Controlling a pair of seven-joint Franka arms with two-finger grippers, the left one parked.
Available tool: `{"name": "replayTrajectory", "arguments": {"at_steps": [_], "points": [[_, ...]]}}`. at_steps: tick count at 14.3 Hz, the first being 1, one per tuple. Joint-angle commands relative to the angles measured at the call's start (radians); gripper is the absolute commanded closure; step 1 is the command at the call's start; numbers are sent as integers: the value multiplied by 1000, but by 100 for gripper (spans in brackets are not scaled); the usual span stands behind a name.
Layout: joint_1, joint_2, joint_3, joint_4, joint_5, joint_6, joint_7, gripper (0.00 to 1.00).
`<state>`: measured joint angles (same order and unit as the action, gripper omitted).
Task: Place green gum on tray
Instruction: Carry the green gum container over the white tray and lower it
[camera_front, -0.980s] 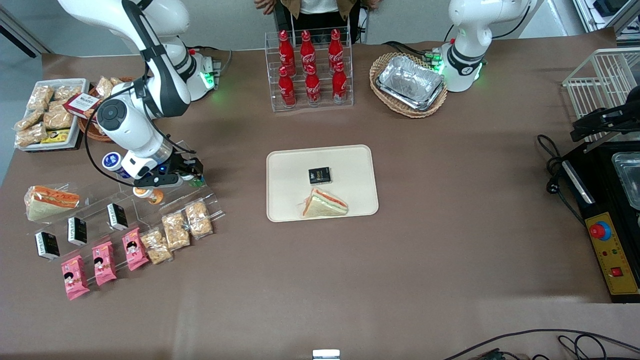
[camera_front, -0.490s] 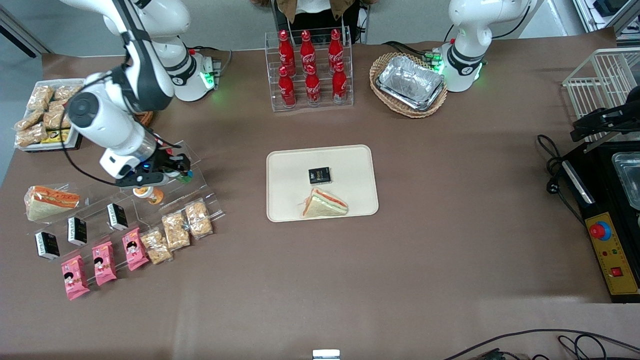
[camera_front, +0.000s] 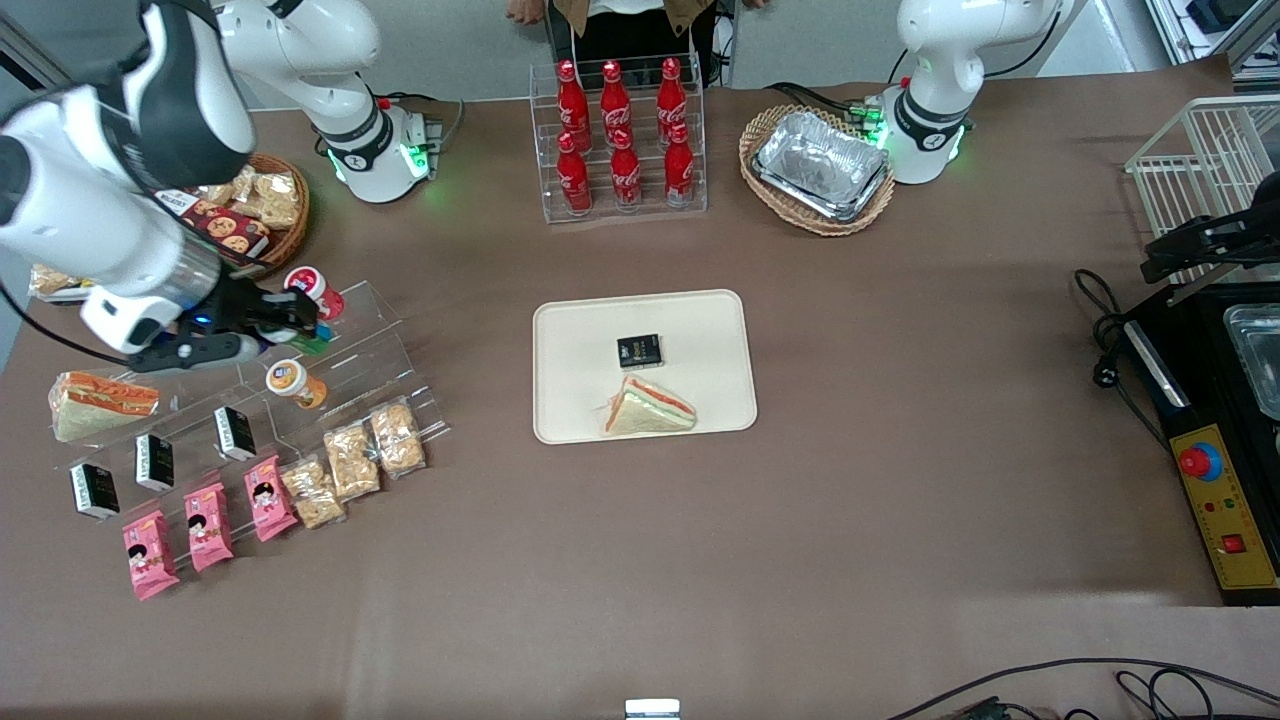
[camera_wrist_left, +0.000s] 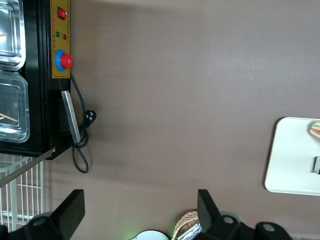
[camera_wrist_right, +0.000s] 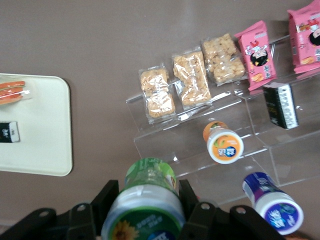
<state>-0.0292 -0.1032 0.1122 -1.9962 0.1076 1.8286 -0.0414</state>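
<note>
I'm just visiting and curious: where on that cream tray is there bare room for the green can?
The pincer, shut on the green gum, hangs above the clear display steps. On the tray, the black packet and sandwich crowd the middle; the strip toward the working arm's end is bare.

The working right arm reaches out from its base near the table's edge farthest from the front camera, toward the working arm's end of the worktop. Its white forearm slopes down to a wrist with a blue light. The gripper (camera_front: 300, 328) hangs above that end of the table, its fingers (camera_wrist_right: 186, 200) clamped on the green gum (camera_wrist_right: 146, 200) (seen closely from the wrist camera), well apart from the table's middle.
</note>
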Motion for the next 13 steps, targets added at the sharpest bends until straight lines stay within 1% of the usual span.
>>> {"name": "replayTrajectory", "arguments": {"at_steps": [1,4,5,6,8,10,13], "points": [[-21,71,0,198,14,-167,-26,73],[-18,109,1,330,23,-285,-12,73],[-11,109,7,342,27,-296,9,73],[-2,108,14,343,30,-296,68,73],[66,102,46,335,37,-319,220,73],[154,114,69,332,37,-318,386,73],[306,169,69,320,38,-235,596,73]]}}
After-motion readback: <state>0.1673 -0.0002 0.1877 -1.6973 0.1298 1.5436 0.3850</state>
